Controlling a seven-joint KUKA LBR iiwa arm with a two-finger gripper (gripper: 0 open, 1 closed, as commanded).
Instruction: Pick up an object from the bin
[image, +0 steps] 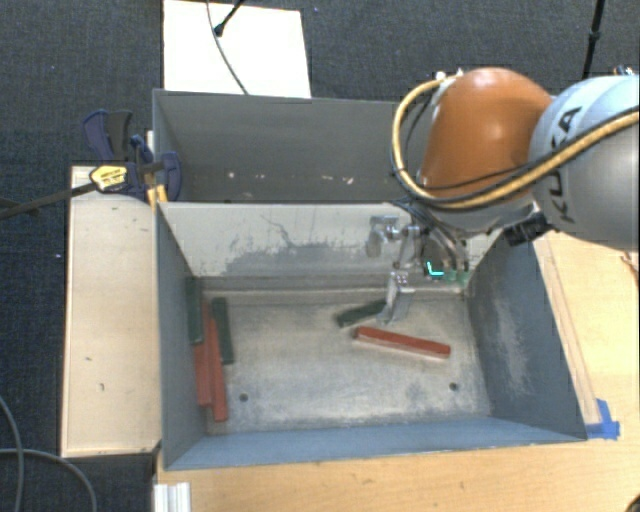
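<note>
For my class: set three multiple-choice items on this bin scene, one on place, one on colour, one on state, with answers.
1. The gripper hangs over the bin's: A left wall; B front-left corner; C right half, toward the back.
2. The longer mid-floor bar is: A red; B blue; C yellow.
3. That bar: A stands on end; B lies flat; C hangs lifted.
Answers: C, it stands beside the dark green bar there; A, red along its length; B, it rests on the floor.
</note>
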